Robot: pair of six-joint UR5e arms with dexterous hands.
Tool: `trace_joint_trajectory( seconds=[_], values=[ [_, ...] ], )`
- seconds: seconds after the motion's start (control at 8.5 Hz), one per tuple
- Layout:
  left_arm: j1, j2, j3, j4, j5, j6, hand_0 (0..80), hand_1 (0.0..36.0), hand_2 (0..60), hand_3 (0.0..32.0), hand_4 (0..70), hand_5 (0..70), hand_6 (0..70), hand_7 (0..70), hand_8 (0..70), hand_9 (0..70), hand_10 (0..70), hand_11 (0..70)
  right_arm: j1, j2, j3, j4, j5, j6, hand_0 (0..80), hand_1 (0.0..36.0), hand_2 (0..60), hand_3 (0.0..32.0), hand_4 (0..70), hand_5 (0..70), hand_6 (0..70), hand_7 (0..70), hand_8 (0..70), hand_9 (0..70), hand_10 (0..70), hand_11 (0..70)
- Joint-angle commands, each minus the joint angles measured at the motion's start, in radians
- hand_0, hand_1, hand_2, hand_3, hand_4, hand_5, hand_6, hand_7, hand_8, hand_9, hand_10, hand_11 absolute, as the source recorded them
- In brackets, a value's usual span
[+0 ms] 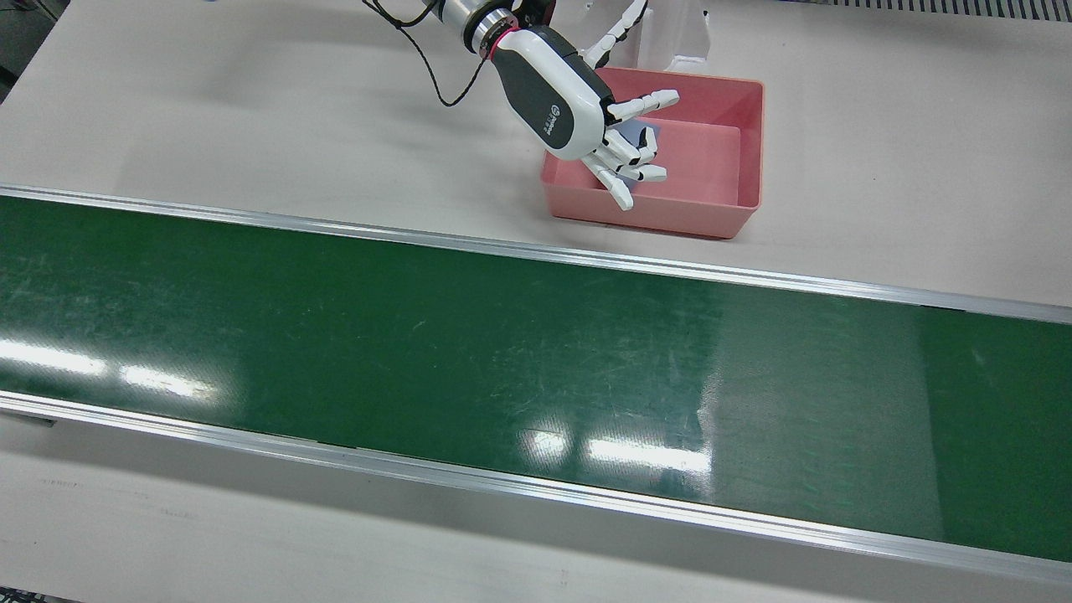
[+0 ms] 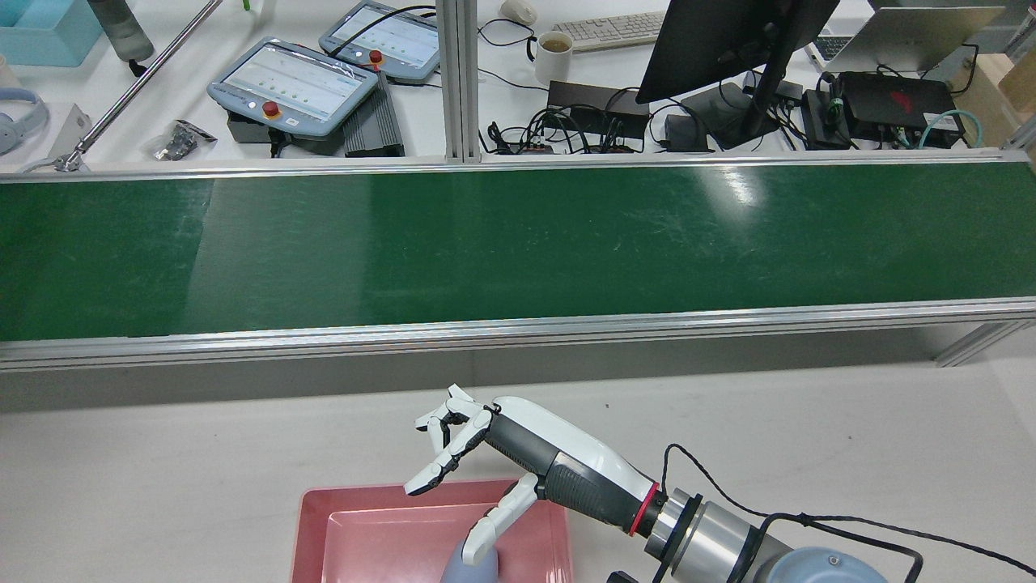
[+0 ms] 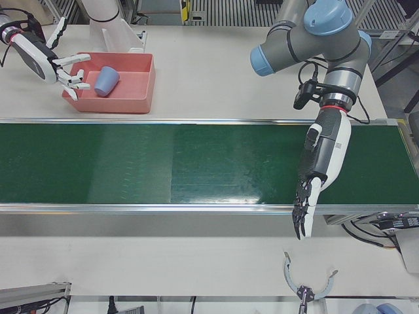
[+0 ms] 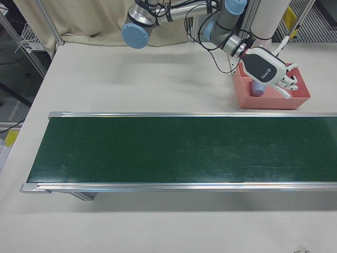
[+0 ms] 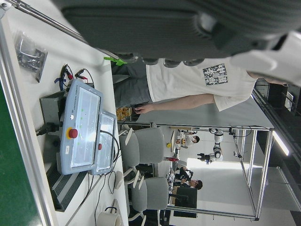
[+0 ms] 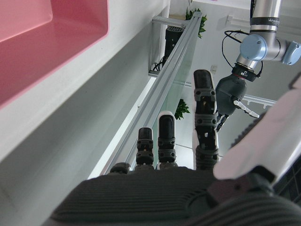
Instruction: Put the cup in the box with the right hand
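A blue-grey cup lies on its side inside the pink box, at the end nearest my right hand. My right hand hovers over that end of the box with fingers spread, holding nothing. In the front view the right hand covers most of the cup in the box. In the rear view the thumb tip is close above the cup; I cannot tell if it touches. My left hand hangs empty over the belt's near rail, fingers straight and nearly level.
The green conveyor belt with metal rails runs across the table in front of the box. A white pedestal stands right behind the box. Teach pendants and a monitor sit on the desk beyond the belt.
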Motion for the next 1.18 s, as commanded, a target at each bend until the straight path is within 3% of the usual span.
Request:
trace_joint_trajectory(
  seconds=[0.0, 0.12, 0.24, 0.35, 0.47, 0.59, 0.71, 0.82, 1.06],
  values=[
    [0.000, 0.000, 0.001, -0.002, 0.000, 0.000, 0.0, 0.0, 0.0, 0.0, 0.0, 0.0, 0.0, 0.0, 0.0, 0.0, 0.0, 0.0, 0.155, -0.093, 0.183, -0.090, -0.029, 0.003, 38.1, 0.0, 0.0, 0.0, 51.4, 0.0, 7.5, 46.8, 6.8, 19.6, 0.0, 0.0],
    [0.000, 0.000, 0.001, -0.002, 0.001, 0.000, 0.0, 0.0, 0.0, 0.0, 0.0, 0.0, 0.0, 0.0, 0.0, 0.0, 0.0, 0.0, 0.278, -0.133, 0.196, -0.096, -0.101, 0.059, 51.2, 5.1, 0.0, 0.0, 62.3, 2.1, 10.2, 53.6, 8.4, 21.8, 0.1, 0.7],
    [0.000, 0.000, 0.001, -0.002, 0.000, 0.000, 0.0, 0.0, 0.0, 0.0, 0.0, 0.0, 0.0, 0.0, 0.0, 0.0, 0.0, 0.0, 0.378, -0.199, 0.187, -0.095, -0.120, 0.198, 80.0, 35.9, 28.3, 0.0, 63.1, 11.4, 13.2, 55.0, 11.1, 23.8, 3.3, 8.1],
    [0.000, 0.000, 0.001, -0.002, 0.001, 0.000, 0.0, 0.0, 0.0, 0.0, 0.0, 0.0, 0.0, 0.0, 0.0, 0.0, 0.0, 0.0, 0.489, -0.236, 0.181, -0.082, -0.120, 0.248, 77.5, 28.0, 16.8, 0.0, 57.2, 8.3, 10.3, 45.4, 8.4, 18.8, 2.5, 6.0],
    [0.000, 0.002, 0.000, -0.003, 0.000, 0.000, 0.0, 0.0, 0.0, 0.0, 0.0, 0.0, 0.0, 0.0, 0.0, 0.0, 0.0, 0.0, 0.600, -0.236, 0.158, -0.078, -0.120, 0.259, 64.6, 22.3, 8.8, 0.0, 51.2, 7.0, 8.8, 38.2, 7.2, 16.2, 2.4, 5.6],
    [0.000, 0.000, 0.001, -0.003, 0.000, 0.000, 0.0, 0.0, 0.0, 0.0, 0.0, 0.0, 0.0, 0.0, 0.0, 0.0, 0.0, 0.0, 0.671, -0.236, 0.088, -0.018, -0.121, 0.325, 55.4, 12.6, 2.3, 0.0, 51.1, 4.6, 8.1, 35.4, 6.7, 15.2, 2.6, 5.0],
    [0.000, 0.002, 0.000, -0.002, 0.000, 0.000, 0.0, 0.0, 0.0, 0.0, 0.0, 0.0, 0.0, 0.0, 0.0, 0.0, 0.0, 0.0, 0.725, -0.238, -0.052, 0.101, -0.123, 0.457, 49.0, 1.0, 0.0, 0.0, 54.5, 1.9, 8.8, 38.7, 7.2, 16.7, 3.0, 4.6],
    [0.000, 0.002, -0.001, -0.002, 0.000, 0.000, 0.0, 0.0, 0.0, 0.0, 0.0, 0.0, 0.0, 0.0, 0.0, 0.0, 0.0, 0.0, 0.795, -0.239, -0.151, 0.161, -0.161, 0.521, 49.5, 2.8, 0.0, 0.0, 55.9, 2.2, 9.2, 39.9, 7.2, 16.9, 3.1, 4.8],
    [0.000, 0.002, -0.002, -0.002, 0.000, 0.000, 0.0, 0.0, 0.0, 0.0, 0.0, 0.0, 0.0, 0.0, 0.0, 0.0, 0.0, 0.0, 0.993, -0.238, -0.233, 0.172, -0.276, 0.526, 49.8, 4.0, 0.0, 0.0, 62.9, 2.0, 9.9, 44.0, 7.2, 17.2, 1.9, 3.1]
  ],
)
